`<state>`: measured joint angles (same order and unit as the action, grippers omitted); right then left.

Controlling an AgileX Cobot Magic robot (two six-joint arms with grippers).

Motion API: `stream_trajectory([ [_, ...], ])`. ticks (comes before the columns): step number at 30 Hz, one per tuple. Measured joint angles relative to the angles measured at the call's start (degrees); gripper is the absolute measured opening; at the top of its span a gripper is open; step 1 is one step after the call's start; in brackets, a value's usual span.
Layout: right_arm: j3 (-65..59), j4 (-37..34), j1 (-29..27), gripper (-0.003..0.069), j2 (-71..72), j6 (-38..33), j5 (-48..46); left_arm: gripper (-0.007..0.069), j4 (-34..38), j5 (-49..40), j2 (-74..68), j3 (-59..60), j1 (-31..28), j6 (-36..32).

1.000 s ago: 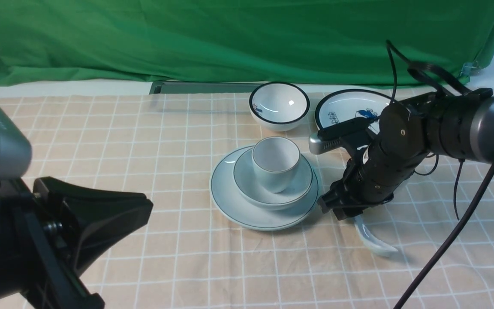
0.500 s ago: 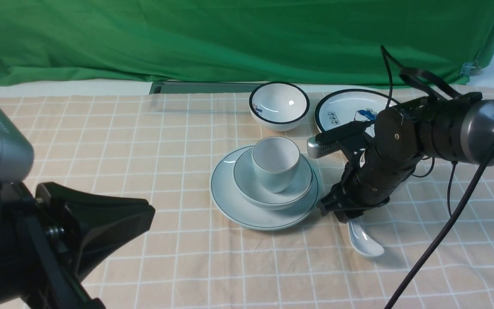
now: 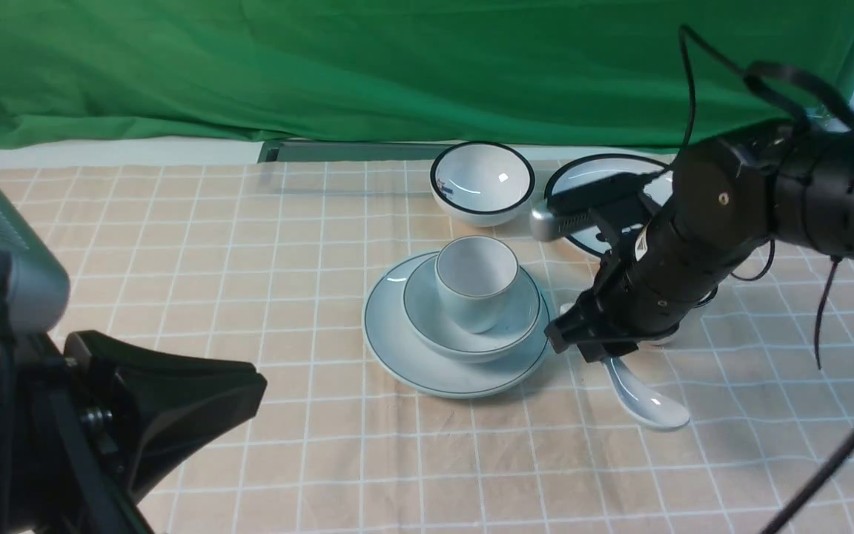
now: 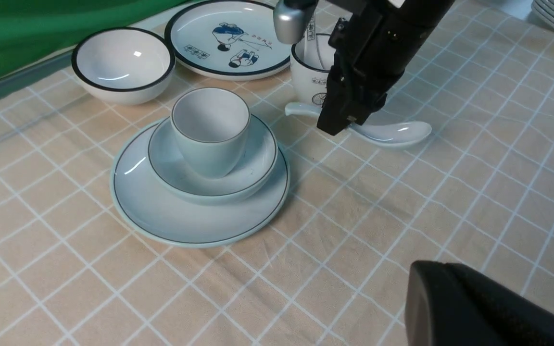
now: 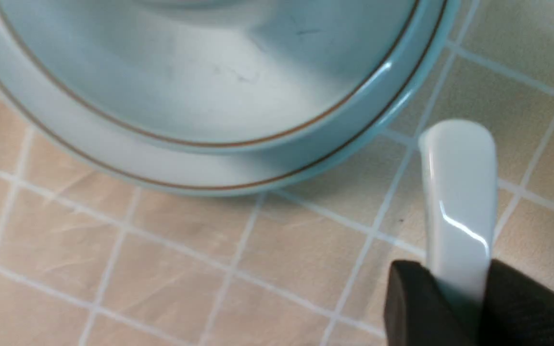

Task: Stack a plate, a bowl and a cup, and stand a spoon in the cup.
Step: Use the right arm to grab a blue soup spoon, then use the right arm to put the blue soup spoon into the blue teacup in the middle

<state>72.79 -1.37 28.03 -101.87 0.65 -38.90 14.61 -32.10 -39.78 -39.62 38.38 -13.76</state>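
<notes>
Heads up — the right gripper [image 5: 457,300] is pinching just the glossy spoon [image 5: 457,192] handle, so it could twist or slip out mid-lift and clip the cup [image 3: 476,285].

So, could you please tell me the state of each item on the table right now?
plate: bottom of stack, on cloth.
bowl: upright on the plate.
cup: upright in the bowl, empty.
spoon: handle clamped, outside the cup.
right gripper: jaws shut on the spoon.
black-rimmed bowl: upright, empty.
</notes>
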Motion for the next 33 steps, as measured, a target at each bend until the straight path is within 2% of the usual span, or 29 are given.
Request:
stream_trajectory([
  [5,-0.8,-0.1,1.4,0.0175,4.5,0.1,-3.2,0.0004,0.0,-0.2,0.0,0.0,0.0,-0.1],
  [8,-3.4,-0.1,2.1,0.0175,9.2,0.5,-1.2,0.0004,0.0,-0.2,0.0,0.0,0.0,-0.7],
  [11,-12.1,-2.0,2.9,0.0175,19.0,2.0,14.7,0.0004,-0.2,-0.2,0.0,0.0,0.0,-1.2],
  [13,-17.9,-2.7,4.2,0.0175,22.8,2.3,32.0,0.0004,-0.5,-0.1,0.0,0.0,0.0,-1.2],
  [14,-18.5,-2.7,4.3,0.0175,23.1,2.3,33.9,0.0004,-0.5,-0.1,0.0,0.0,0.0,-1.2],
  [15,-23.1,-3.0,5.4,0.0175,24.2,2.7,48.8,0.0004,-0.6,0.1,0.0,0.0,0.0,-1.3],
  [16,-25.7,-3.2,6.2,0.0175,23.9,2.9,58.2,0.0004,-0.7,0.5,0.0,0.0,0.0,-1.3],
  [18,-27.6,-3.2,6.7,0.0175,21.8,3.0,69.1,0.0004,-0.7,1.3,0.0,0.0,0.0,-1.3],
  [24,-25.7,-1.5,7.0,0.0175,9.1,4.0,86.6,0.0004,-0.7,3.1,0.0,0.0,0.0,-1.3],
  [33,-16.3,1.4,7.0,0.0175,-4.9,5.9,89.6,0.0004,-0.9,3.4,0.0,0.0,0.0,-1.3],
])
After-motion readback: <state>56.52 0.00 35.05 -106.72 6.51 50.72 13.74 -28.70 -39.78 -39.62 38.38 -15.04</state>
